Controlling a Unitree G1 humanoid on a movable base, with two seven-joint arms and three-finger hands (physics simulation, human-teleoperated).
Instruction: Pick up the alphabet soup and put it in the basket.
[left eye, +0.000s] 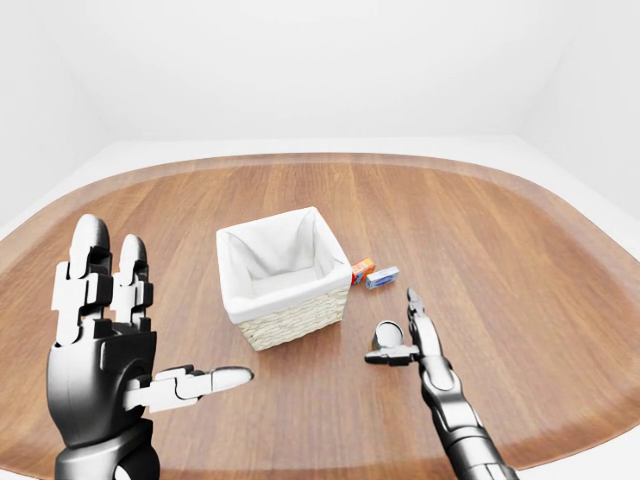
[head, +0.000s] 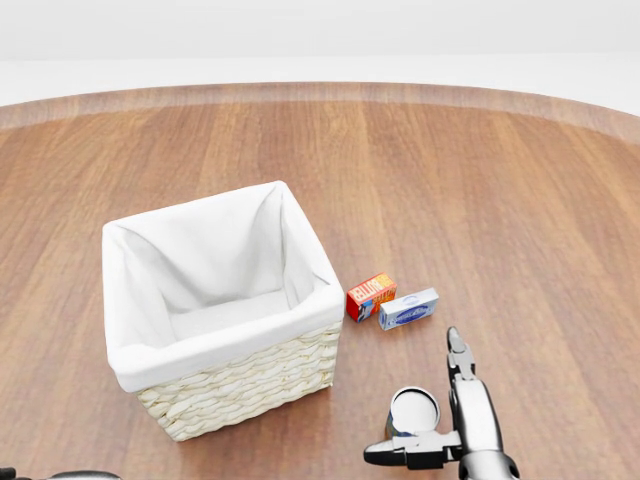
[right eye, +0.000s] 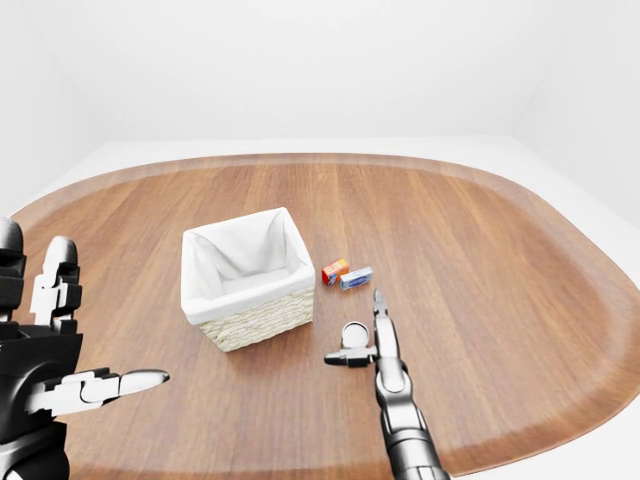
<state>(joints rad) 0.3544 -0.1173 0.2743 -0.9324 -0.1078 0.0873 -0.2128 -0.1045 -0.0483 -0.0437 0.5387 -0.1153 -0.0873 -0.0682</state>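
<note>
the alphabet soup (head: 413, 409) is seen upright on the counter (head: 520, 200), just left of the open, empty right robot hand (head: 440, 420), thumb below it; the left robot hand (left eye: 110, 350), also spread, is held well apart; the basket (head: 215, 375) lies left.

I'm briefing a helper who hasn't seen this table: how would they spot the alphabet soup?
Find the white-lined basket on the wooden table. Below its right corner in the head view, beside the right hand, stands the alphabet soup: the only round, silver-topped can; its neighbours are small boxes.
</note>
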